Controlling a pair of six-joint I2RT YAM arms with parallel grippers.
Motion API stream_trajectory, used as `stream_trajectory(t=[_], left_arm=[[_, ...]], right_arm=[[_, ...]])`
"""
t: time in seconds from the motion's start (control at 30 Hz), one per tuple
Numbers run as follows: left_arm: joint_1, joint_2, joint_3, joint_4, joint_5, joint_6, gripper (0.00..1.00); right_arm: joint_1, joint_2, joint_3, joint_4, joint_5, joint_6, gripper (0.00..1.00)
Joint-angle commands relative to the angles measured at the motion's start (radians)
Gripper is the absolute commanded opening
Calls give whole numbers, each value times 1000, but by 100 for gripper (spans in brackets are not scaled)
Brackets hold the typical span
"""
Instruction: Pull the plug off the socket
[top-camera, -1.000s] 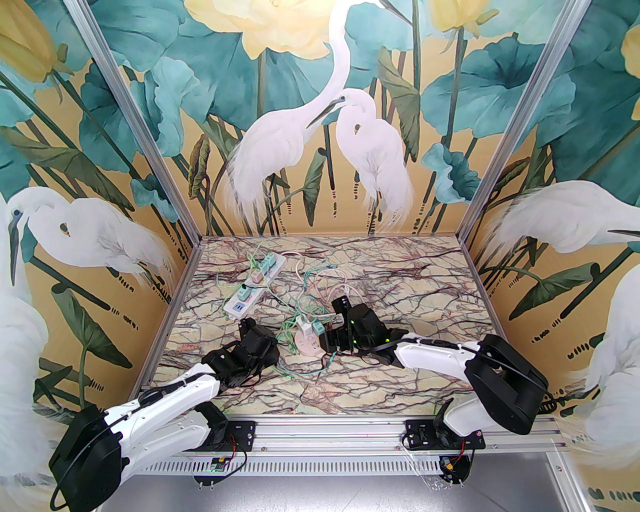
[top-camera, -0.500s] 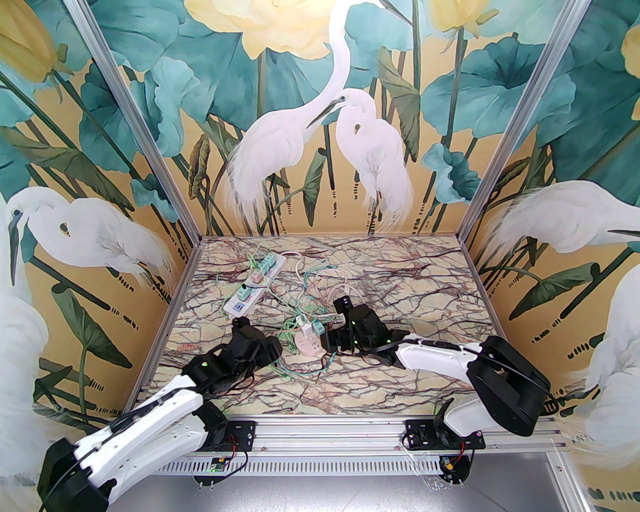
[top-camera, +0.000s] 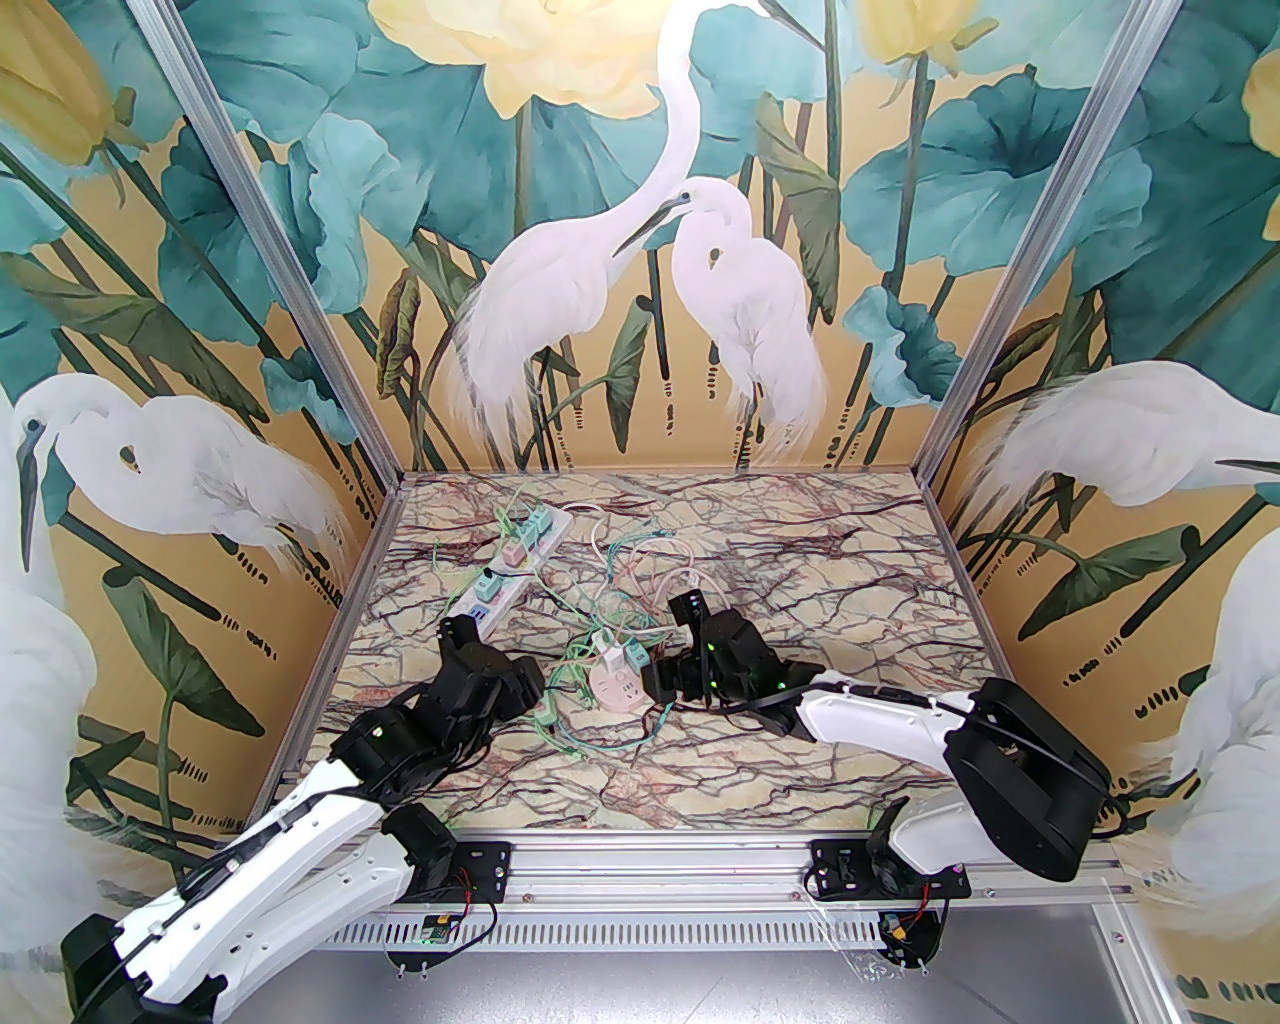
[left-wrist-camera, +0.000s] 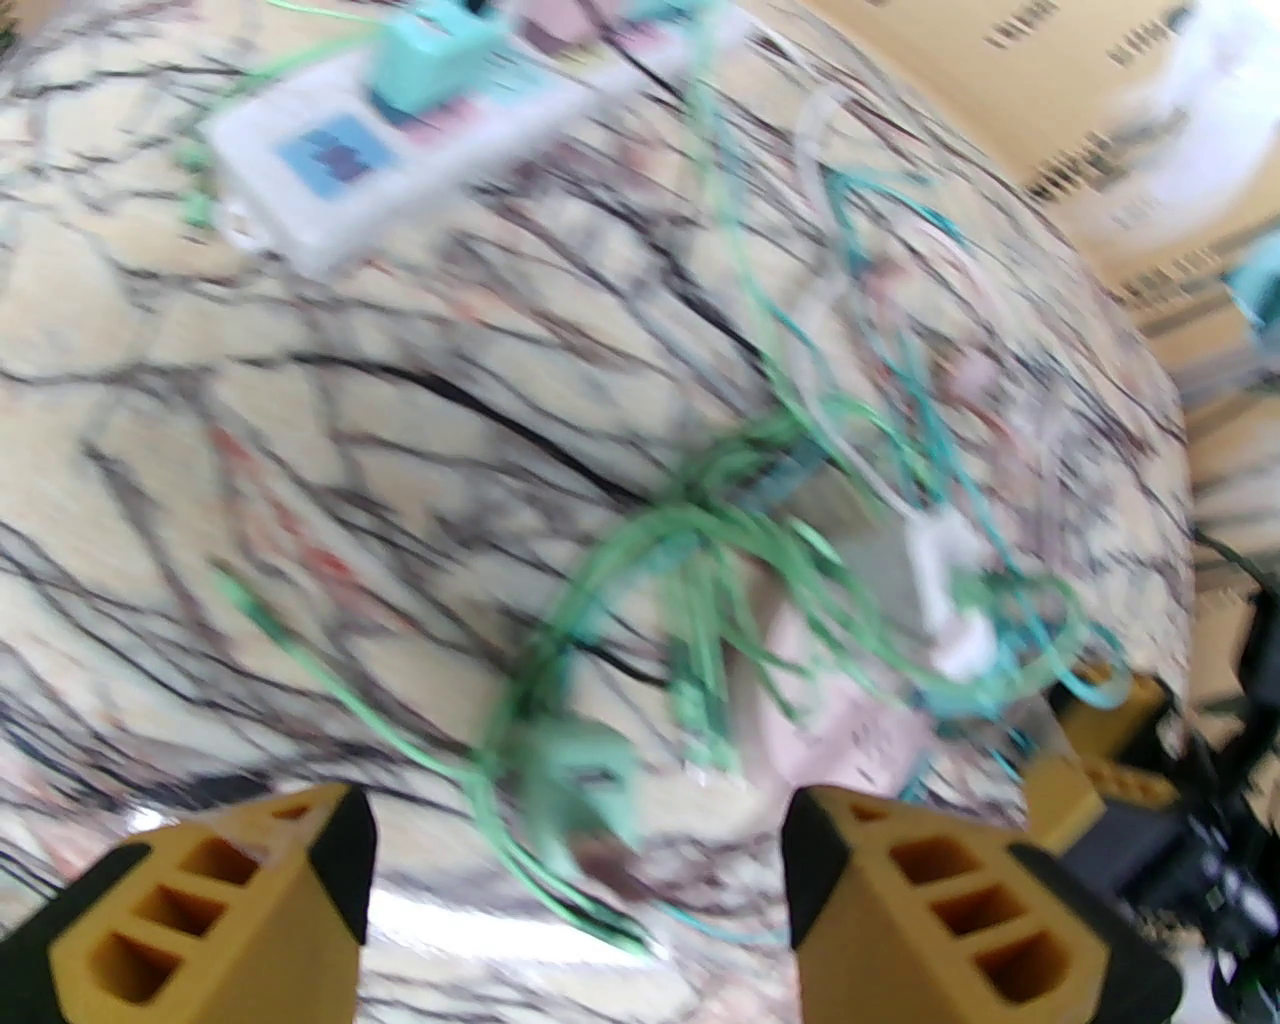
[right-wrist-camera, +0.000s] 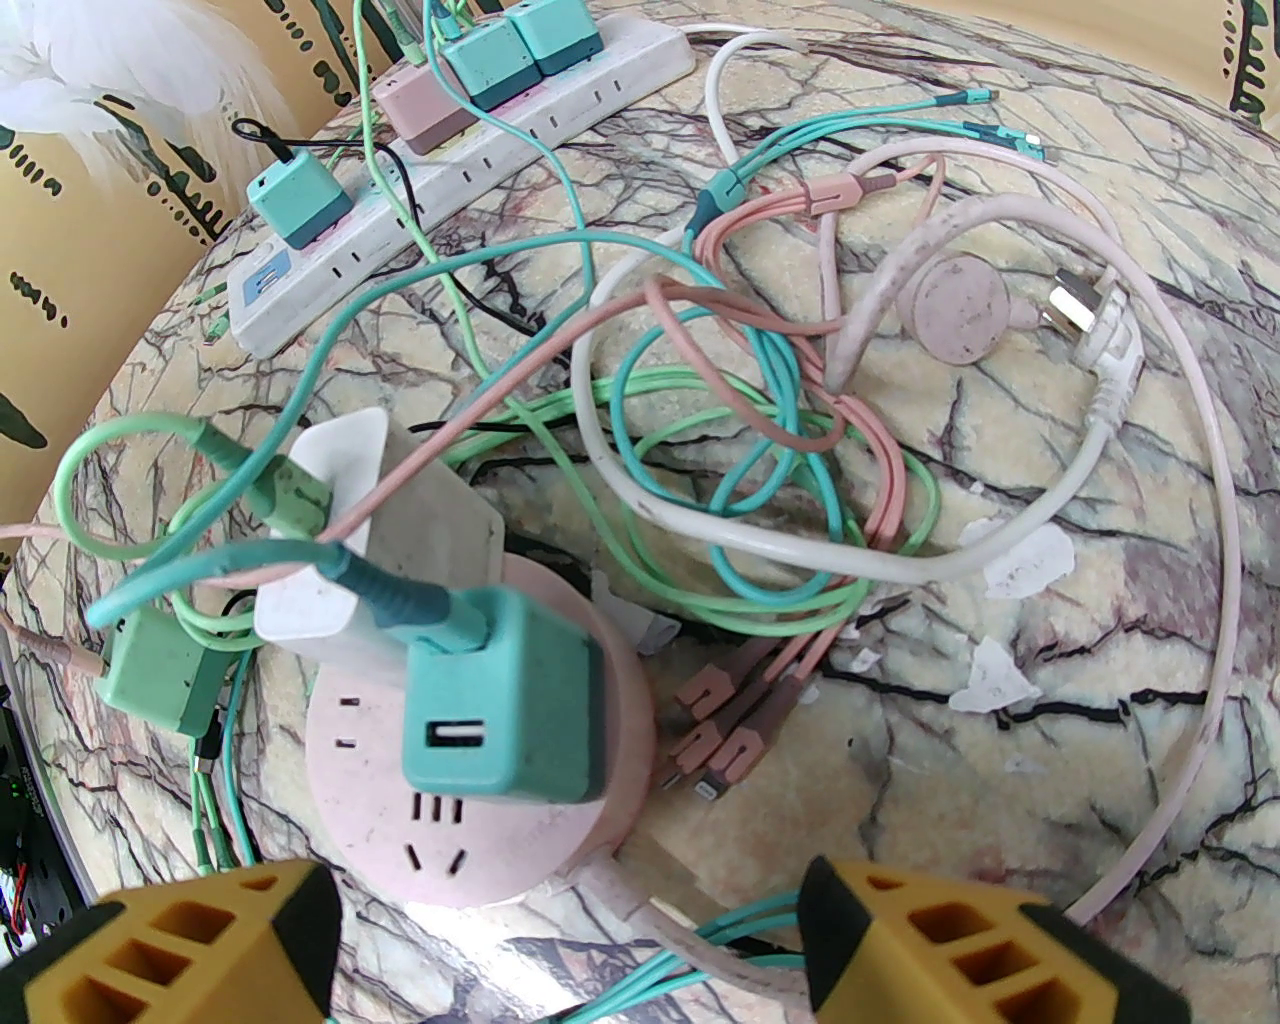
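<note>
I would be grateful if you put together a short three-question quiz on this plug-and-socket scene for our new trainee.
1. True or false: the teal cube plug sits plugged into the round pink socket.
2. The right claw is: A) open, B) shut on a green cable, C) shut on the teal plug.
3. Fill in: the long white power strip lies towards the marble-patterned table's far ____ corner.
Key: 1 true; 2 A; 3 left.
</note>
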Motion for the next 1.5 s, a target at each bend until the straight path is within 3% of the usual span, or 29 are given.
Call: stream_trajectory(t=[0.0,0.13,0.33,0.53,0.63,1.07,1.47], left_arm=[[58,54,13,26,-26,44,72],[141,117,7,103,89,86,71],[131,142,-39,213,308,120,66],[-28,106,-93,243,320,72,62],[-77,105,-97,264,315,51,61],[-78,291,-102,503,344,-21,46],[-77,454,-112,653,336,-50,39]], right_arm=[[9,3,-6,19,-4,-11,83],[10,-1,-3,14,-7,-13,83],[13,-3,4,5,-12,-19,83],[16,4,6,9,-16,-21,83],[18,13,8,12,-16,-20,78],[73,59,61,-27,88,-64,62],[71,137,197,-152,93,-118,51]])
